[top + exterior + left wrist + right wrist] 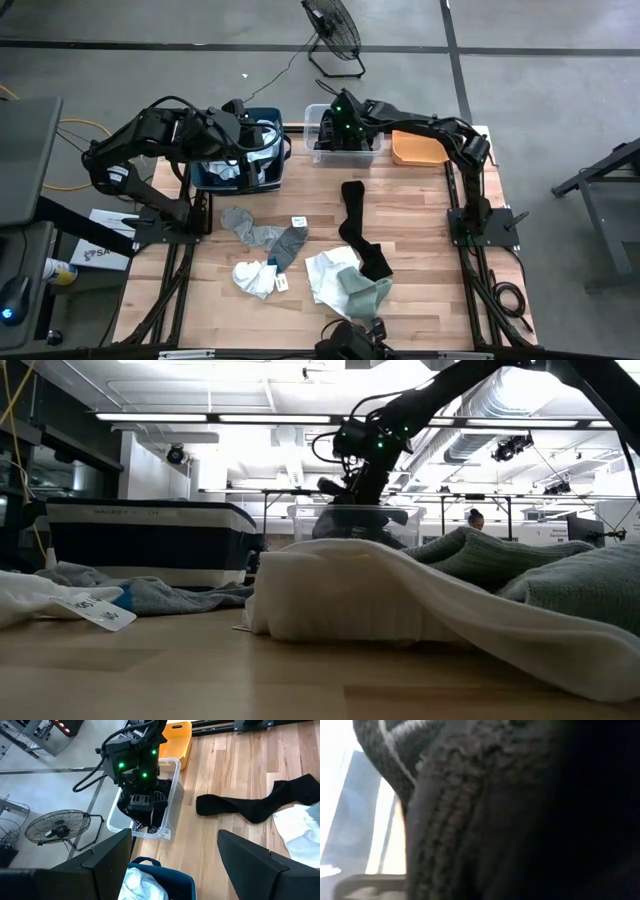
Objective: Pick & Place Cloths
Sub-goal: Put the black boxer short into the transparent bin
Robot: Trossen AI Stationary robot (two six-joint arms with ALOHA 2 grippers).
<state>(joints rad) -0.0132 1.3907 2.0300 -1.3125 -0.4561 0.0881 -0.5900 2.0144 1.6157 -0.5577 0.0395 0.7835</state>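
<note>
Starting at the left rear of the table with the left gripper: hangs above the navy bin, fingers spread wide, grips nothing. Inside that bin, a pale blue cloth bunched up. On the wood in front of the bin, a grey sock lying flat, touching a second grey sock with a white tag at its upper end. Nearer the front edge, just below those two, a small crumpled white cloth. Further right, near the table's middle, a larger white cloth with a grey-green piece lying partly over it. Beside both, running from the rear toward the front, a long black sock, its lower end resting on the grey-green piece.

At the rear centre, a clear tub with dark fabric inside. Reaches down into it from above: the right gripper, green lights lit on its wrist. Through its own camera, only dark ribbed knit pressed up close. Cannot tell whether those jaws are parted or closed on the fabric. Just right of the clear tub, not touching it, an orange tub. Beyond the table's rear edge, on the floor, a fan.
</note>
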